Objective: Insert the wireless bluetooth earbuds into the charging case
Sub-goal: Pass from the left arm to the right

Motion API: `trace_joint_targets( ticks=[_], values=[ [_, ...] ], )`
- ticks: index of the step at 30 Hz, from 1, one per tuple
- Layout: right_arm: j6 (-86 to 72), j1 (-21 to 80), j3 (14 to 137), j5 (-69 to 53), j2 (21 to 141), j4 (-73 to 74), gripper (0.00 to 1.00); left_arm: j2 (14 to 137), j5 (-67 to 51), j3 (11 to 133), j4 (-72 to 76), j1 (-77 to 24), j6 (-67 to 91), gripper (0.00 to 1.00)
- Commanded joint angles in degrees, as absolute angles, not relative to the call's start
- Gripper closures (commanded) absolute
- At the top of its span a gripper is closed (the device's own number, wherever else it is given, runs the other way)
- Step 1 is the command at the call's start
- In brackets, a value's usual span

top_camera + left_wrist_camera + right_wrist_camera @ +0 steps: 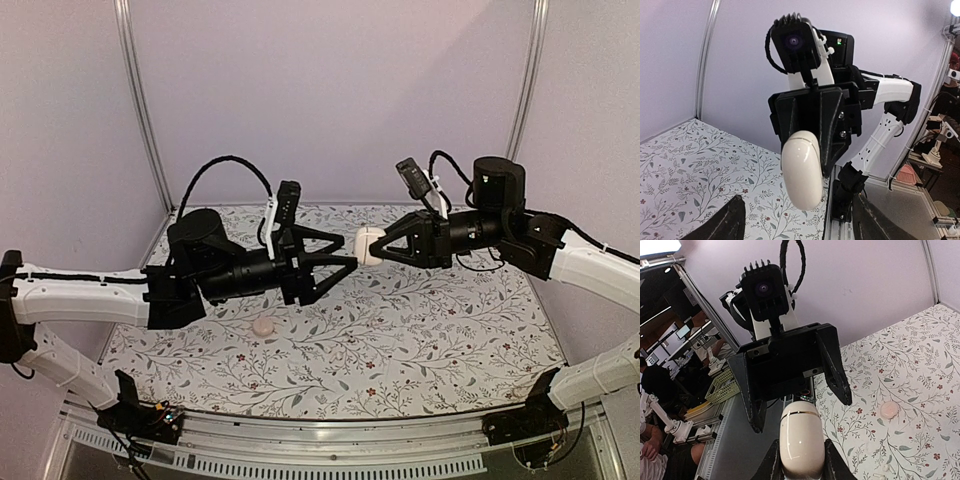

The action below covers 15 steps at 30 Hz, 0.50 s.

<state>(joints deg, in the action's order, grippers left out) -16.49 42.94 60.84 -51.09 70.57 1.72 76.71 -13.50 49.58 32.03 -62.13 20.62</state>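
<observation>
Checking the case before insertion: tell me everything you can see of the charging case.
The charging case is a glossy cream, pebble-shaped plastic clamshell. Its lid is shut, and a thin seam rings it near one end. It is held in the air above the table, pinched at its sides by the right gripper. The open left gripper faces it closely; whether they touch cannot be judged.

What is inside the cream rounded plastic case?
Nothing shows: the cream case looks shut in the right gripper, so its inside is hidden. A pale pink disc lies outside.
</observation>
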Motion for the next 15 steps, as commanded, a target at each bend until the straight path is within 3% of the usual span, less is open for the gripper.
trace_joint_targets(
  ticks=[1,15],
  values=[
    [-16.8,42.6,59.9,-51.4,70.2,0.7,0.98,77.2,-10.9,52.2,27.4,-61.3,18.8,0.28],
    [-15.3,42.6,59.5,-53.7,70.9,1.2,1.00,80.9,-9.6,56.4,23.3,-61.3,19.6,0.31]
  ],
)
